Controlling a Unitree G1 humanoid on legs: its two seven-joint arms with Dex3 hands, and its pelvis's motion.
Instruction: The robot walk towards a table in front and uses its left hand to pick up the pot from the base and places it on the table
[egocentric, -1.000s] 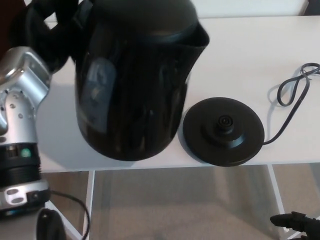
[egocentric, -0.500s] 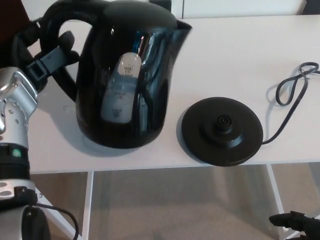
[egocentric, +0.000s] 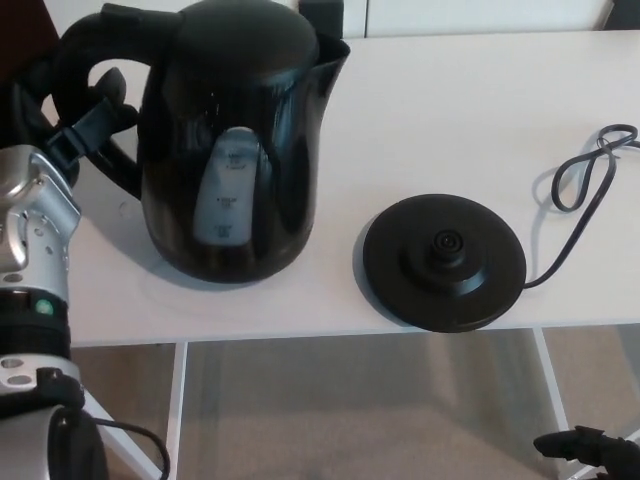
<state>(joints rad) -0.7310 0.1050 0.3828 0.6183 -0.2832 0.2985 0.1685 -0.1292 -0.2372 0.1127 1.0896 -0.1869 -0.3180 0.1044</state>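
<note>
Your left hand (egocentric: 72, 128) is squeezing the kettle (egocentric: 235, 150) by its handle (egocentric: 75, 50) so it hangs tilted, left of the base (egocentric: 443, 262).

Black pot (egocentric: 235, 150), black base (egocentric: 443, 261), white table (egocentric: 470, 110).

The left forearm (egocentric: 35, 225) has a rounded silver metal shell dotted with small dark screw holes. Below the shell sits a black ring section carrying one round green indicator (egocentric: 42, 306); next comes a further silver segment with pale oval marks. A thin black cable (egocentric: 135, 427) curves out beside a rounded black cap (egocentric: 75, 450) at the lower edge. The left hand (egocentric: 85, 120) is matt black with thick jointed fingers. The right hand (egocentric: 590, 447) is black — only a small part shows at the bottom corner.
</note>
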